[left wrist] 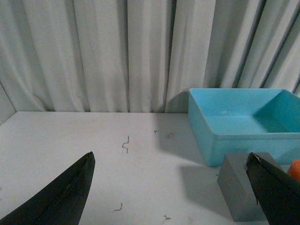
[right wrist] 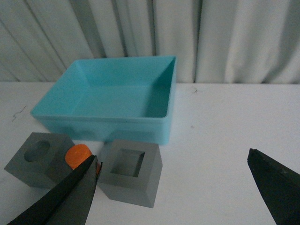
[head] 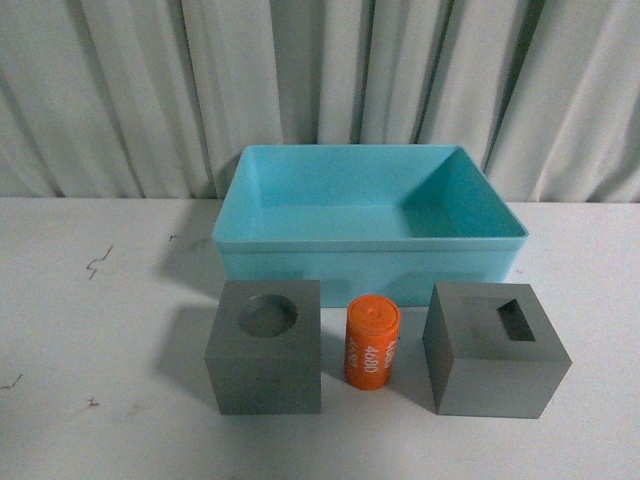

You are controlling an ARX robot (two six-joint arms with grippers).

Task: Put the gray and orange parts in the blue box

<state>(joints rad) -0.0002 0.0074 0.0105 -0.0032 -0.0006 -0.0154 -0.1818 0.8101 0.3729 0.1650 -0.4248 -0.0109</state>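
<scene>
Blue box [head: 370,268] far on table [head: 100,330], near row outside it, round-hole cube [head: 266,360] left, orange cylinder [head: 371,343] (marked 4680) middle, square-hole cube [head: 495,365] right, left gripper [left wrist: 169,157] and right gripper [right wrist: 173,155] both spread apart.

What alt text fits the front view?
An empty turquoise bin sits on a white table before a pale curtain. In front of it stand a gray cube with a round recess, an upright orange cylinder marked 4680 and a gray cube with a square recess.
</scene>
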